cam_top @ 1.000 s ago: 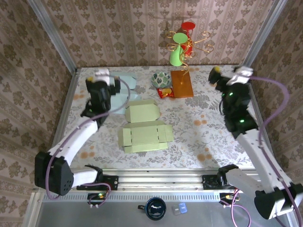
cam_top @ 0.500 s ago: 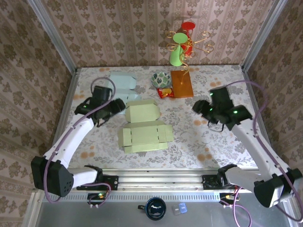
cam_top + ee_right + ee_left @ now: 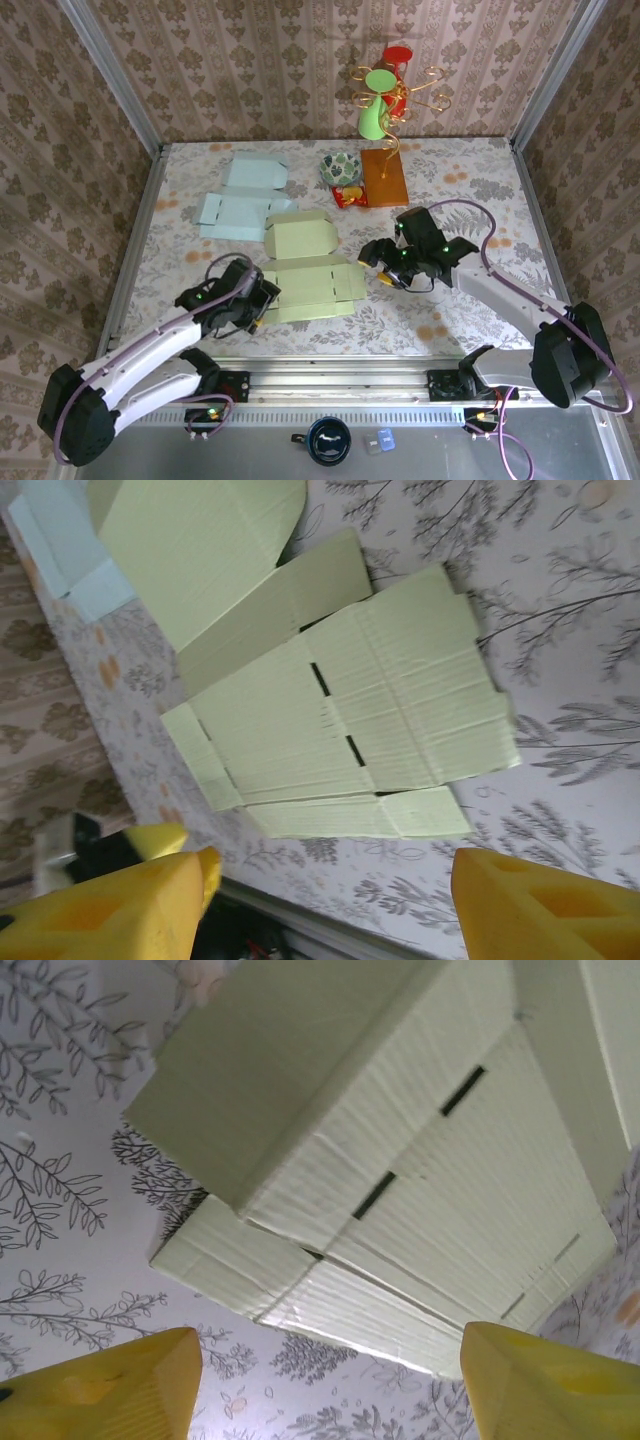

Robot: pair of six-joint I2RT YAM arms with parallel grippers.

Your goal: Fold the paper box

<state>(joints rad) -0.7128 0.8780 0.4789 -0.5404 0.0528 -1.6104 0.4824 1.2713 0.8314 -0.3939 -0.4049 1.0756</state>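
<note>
The green paper box (image 3: 305, 285) lies flat and unfolded on the bench (image 3: 440, 190). The left pincer (image 3: 258, 300) sits at its left edge, the right pincer (image 3: 383, 268) near its right edge (both wide, holding nothing). Next, I think, each must pinch a flap and lift.

The paper box (image 3: 400, 1160) runs past the left wrist view's top and right edges.

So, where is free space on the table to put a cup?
Most room is the far right corner, between the board and the right wall. A smaller bare patch lies left of the green box, nearer than the blue box. The far middle is crowded: bowl, packet and board sit close together.
</note>
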